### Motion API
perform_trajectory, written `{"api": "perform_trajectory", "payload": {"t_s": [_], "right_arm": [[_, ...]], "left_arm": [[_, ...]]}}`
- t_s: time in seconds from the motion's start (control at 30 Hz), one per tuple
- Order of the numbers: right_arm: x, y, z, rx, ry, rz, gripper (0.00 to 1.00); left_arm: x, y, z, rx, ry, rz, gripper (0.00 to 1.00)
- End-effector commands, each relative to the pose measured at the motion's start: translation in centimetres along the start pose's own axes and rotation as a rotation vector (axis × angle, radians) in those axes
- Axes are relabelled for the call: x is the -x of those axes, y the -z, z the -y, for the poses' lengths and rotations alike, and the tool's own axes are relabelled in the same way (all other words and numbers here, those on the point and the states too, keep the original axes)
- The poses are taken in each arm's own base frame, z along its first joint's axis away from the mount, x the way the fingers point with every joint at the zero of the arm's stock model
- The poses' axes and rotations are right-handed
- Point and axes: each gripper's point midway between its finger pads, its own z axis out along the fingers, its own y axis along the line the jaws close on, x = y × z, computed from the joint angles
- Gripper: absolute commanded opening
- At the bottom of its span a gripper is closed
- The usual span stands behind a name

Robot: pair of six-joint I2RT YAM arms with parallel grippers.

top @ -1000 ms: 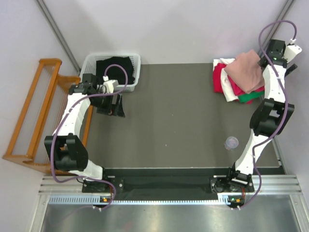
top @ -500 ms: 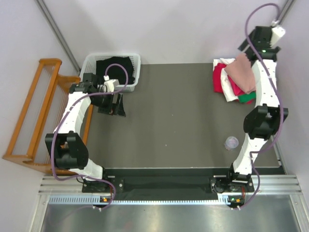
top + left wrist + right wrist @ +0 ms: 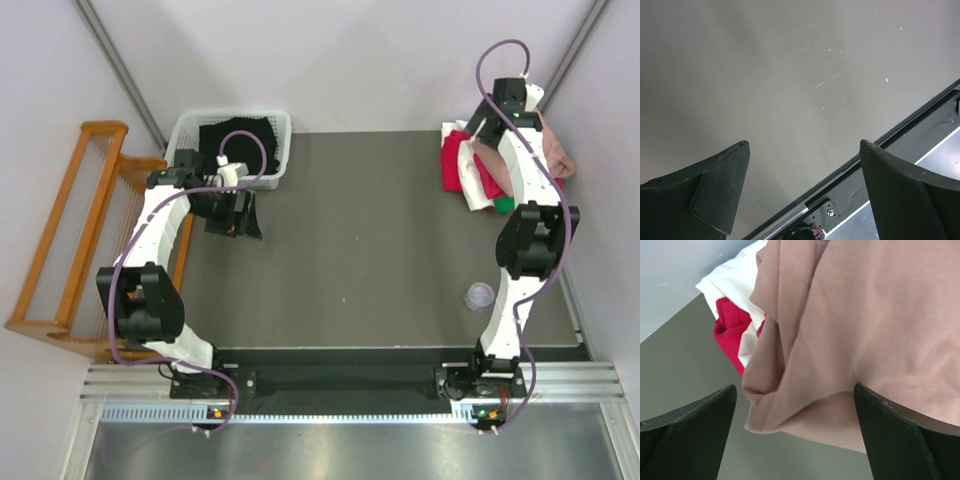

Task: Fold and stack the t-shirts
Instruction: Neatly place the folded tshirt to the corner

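Pick-up step: right jaws gape wide over the crumpled dusty-pink cloth t-shirt [image 3: 865, 315] framed between them, left jaws wide and empty; next, lower and pinch its edge.

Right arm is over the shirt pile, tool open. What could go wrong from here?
1. The right tool stands open at a bunched fold of the dusty-pink shirt; closing there may pinch several layers, so it lifts crumpled.
2. The crimson shirt and white shirt lie just beneath and could be dragged along.
3. The pile sits near the back wall of the table; a pull might shift it.
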Motion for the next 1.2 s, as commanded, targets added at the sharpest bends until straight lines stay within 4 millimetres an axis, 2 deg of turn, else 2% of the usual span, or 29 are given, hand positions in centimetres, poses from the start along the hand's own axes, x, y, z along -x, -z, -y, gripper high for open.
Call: {"api": "perform_trajectory", "payload": {"t_s": [0.0,0.07,0.17,0.2,0.23,0.27,0.33,0.37,0.47,0.63,0.67,0.73,0.83,0.87,0.93,0.97,1.07,1.17], "right_arm": [[5.5,5.6,-1.3,0.134,-0.009,0.134,1.00],[5.5,6.0,-1.7,0.161,0.002,0.123,1.00],[3.4,4.9,-2.2,0.219,-0.023,0.042,1.00],[1.0,3.4,-1.8,0.218,-0.028,-0.026,1.00],[-0.3,2.3,-1.4,0.224,-0.046,-0.069,1.00],[-3.0,1.2,-1.3,0.235,-0.065,-0.137,1.00],[-5.5,-0.1,-1.1,0.236,-0.076,-0.187,1.00],[-7.9,-0.6,-1.3,0.260,-0.082,-0.244,1.00],[-10.8,-1.1,-1.3,0.283,-0.093,-0.313,1.00],[-12.0,-1.2,-2.1,0.327,-0.065,-0.354,1.00],[-11.3,-1.0,-2.9,0.357,-0.060,-0.349,1.00],[-11.8,-1.6,-2.8,0.344,-0.037,-0.383,1.00],[-8.7,-0.9,-3.3,0.350,-0.022,-0.306,1.00],[-6.2,-0.1,-3.7,0.355,-0.018,-0.243,1.00],[-3.5,0.7,-3.7,0.344,-0.002,-0.176,1.00],[-1.3,1.3,-4.1,0.351,-0.005,-0.137,1.00],[1.9,1.4,-4.3,0.378,-0.023,-0.084,1.00],[3.9,0.2,-3.7,0.378,-0.057,-0.051,1.00]], "left_arm": [[0.7,-0.2,0.3,-0.037,-0.003,0.018,0.95],[1.0,0.1,0.6,-0.045,-0.006,0.029,0.95],[1.3,0.6,1.1,-0.055,-0.007,0.044,0.95],[1.4,0.6,1.2,-0.056,-0.010,0.048,0.95],[1.3,0.7,1.3,-0.060,-0.008,0.047,0.95],[1.3,0.9,1.4,-0.057,-0.013,0.051,0.95],[1.2,1.1,1.4,-0.052,-0.015,0.051,0.95],[1.1,1.1,1.3,-0.046,-0.020,0.051,0.95],[1.1,1.3,1.3,-0.041,-0.021,0.049,0.95],[1.2,1.3,1.8,-0.064,-0.018,0.053,0.95],[1.2,1.3,1.8,-0.068,-0.016,0.053,0.95],[1.1,1.2,1.9,-0.073,-0.011,0.051,0.95],[0.9,1.2,1.7,-0.065,-0.014,0.046,0.95],[0.8,1.2,1.8,-0.063,-0.017,0.045,0.95],[0.6,1.2,1.8,-0.061,-0.015,0.042,0.95],[0.6,1.4,1.8,-0.061,-0.018,0.047,0.95],[0.2,1.4,1.9,-0.060,-0.017,0.049,0.95],[-0.4,1.3,1.6,-0.039,-0.022,0.038,0.95]]}}
